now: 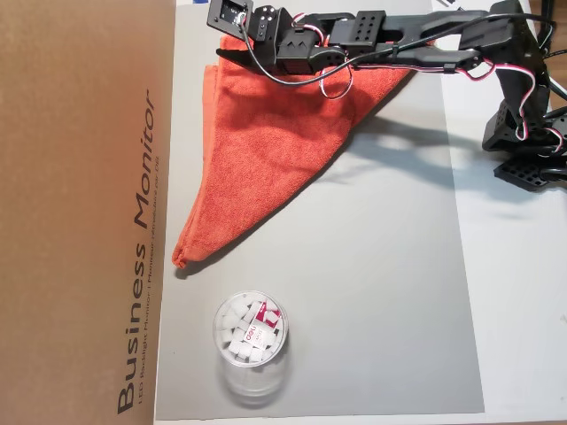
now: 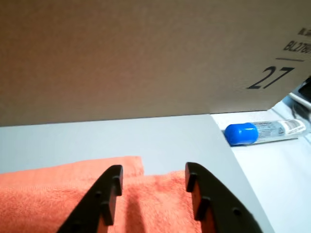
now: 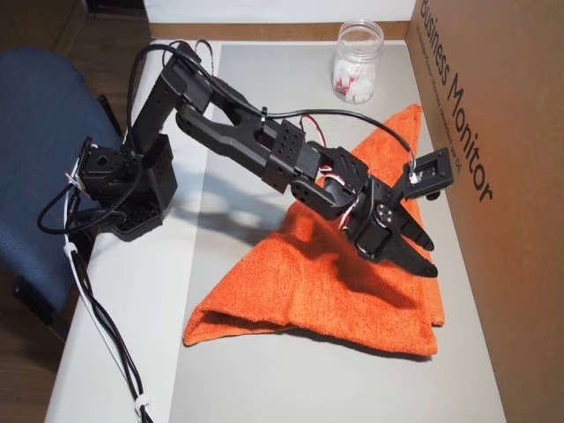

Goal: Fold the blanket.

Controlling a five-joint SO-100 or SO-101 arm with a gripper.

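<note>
- The orange-red fuzzy terry-cloth blanket (image 1: 266, 133) lies on a pale grey rectangular mat (image 1: 372, 292), folded over into a triangle with two layers showing along its edges
- In an overhead view one of its shorter sides runs beside a big brown cardboard box printed "Business Monitor" (image 1: 80, 212), and one pointed corner reaches toward a clear plastic cup (image 1: 251, 341)
- The cup stands upright on the mat, near that corner but apart from it, and holds small white pieces with a red-and-white label among them
- The black two-finger gripper (image 3: 425, 256) hangs over the blanket close to the cardboard box, its jaws parted and nothing between them
- In the wrist view the two black fingertips (image 2: 112, 182) frame a strip of orange cloth; they hang above the cloth without touching it
- The black jointed arm (image 3: 229, 132) stretches out from its base on the white table (image 3: 115, 352), with red, white and black wires looped along it
- A clear tube with a blue cap (image 2: 265, 132) lies on its side on the white table beside the mat's corner, just below the box, in the wrist view
- A blue chair seat (image 3: 35, 132) stands beside the arm's base
</note>
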